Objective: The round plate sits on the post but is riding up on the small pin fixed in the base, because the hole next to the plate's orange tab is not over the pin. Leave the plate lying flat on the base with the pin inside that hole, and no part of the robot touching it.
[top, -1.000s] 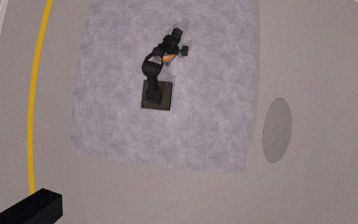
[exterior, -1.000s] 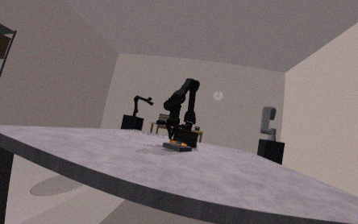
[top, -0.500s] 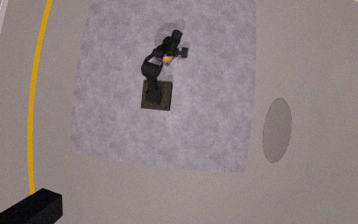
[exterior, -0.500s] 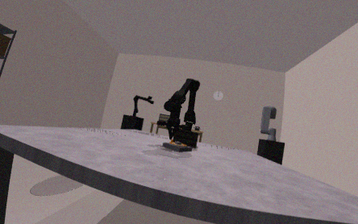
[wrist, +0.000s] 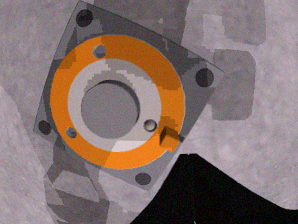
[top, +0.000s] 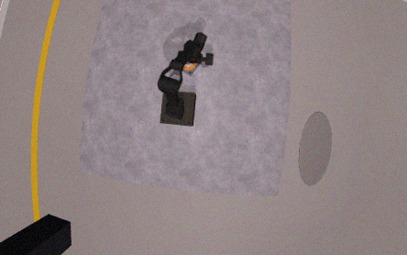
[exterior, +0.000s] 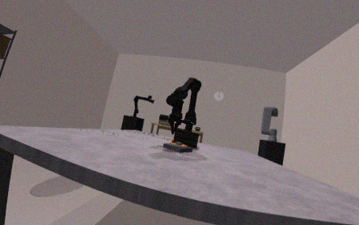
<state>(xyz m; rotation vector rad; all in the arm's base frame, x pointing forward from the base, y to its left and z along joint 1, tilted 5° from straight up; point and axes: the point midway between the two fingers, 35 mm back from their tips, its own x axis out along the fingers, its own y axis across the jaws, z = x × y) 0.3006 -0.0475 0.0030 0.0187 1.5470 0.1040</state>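
Note:
The round plate [wrist: 59, 100] [top: 190, 67], orange with a pale inner ring, sits around the post [wrist: 110, 111] over the square grey base [wrist: 62, 47] [exterior: 178, 149]. Its orange tab [wrist: 170, 139] points to the lower right in the wrist view. Beside the tab, a rounded grey spot [wrist: 150, 125] looks like the pin's top in the hole. Whether the plate lies fully flat is hard to tell. My gripper [wrist: 186, 161] [exterior: 174, 132] is shut and holds nothing. Its dark tips are just beyond the tab at lower right; contact cannot be made out.
The base has dark round holes at its corners. The arm's dark mounting block [top: 188, 116] stands close by on the pale table [top: 238, 115]. The arm hides part of the plate in the top view. Other robots on stands are far behind in the exterior view.

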